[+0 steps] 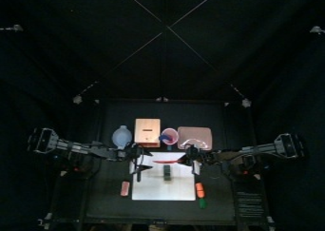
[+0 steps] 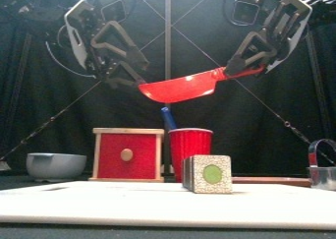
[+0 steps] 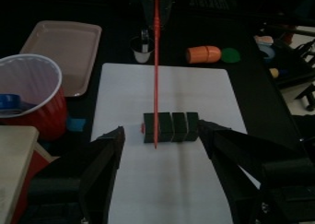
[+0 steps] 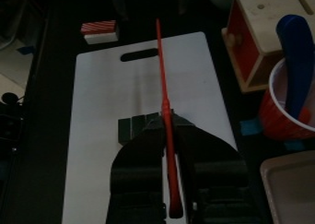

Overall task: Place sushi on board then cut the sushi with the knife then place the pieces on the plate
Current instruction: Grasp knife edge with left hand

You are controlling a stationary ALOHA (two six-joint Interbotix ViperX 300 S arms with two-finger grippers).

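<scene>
A dark green sushi roll (image 2: 207, 173) stands on the white cutting board (image 2: 118, 199); the wrist views show it as joined blocks (image 3: 172, 126) near the board's middle. My right gripper (image 2: 243, 66) is shut on the handle of the red knife (image 2: 184, 86), which hangs well above the roll with its blade (image 4: 161, 80) in line over it. On the other side of the blade, my left gripper (image 3: 161, 129) is open and empty, high over the roll, with one jaw to each side of it in its wrist view.
Behind the board stand the wooden box (image 2: 128, 154) with its red drawer front, the red cup (image 2: 191, 149) holding a blue knife (image 2: 167, 115), the pink tray (image 3: 64, 43) and the blue-grey bowl (image 2: 55, 165). An orange toy (image 3: 207, 54) and a red-and-white toy (image 3: 144, 51) lie near the board's front end.
</scene>
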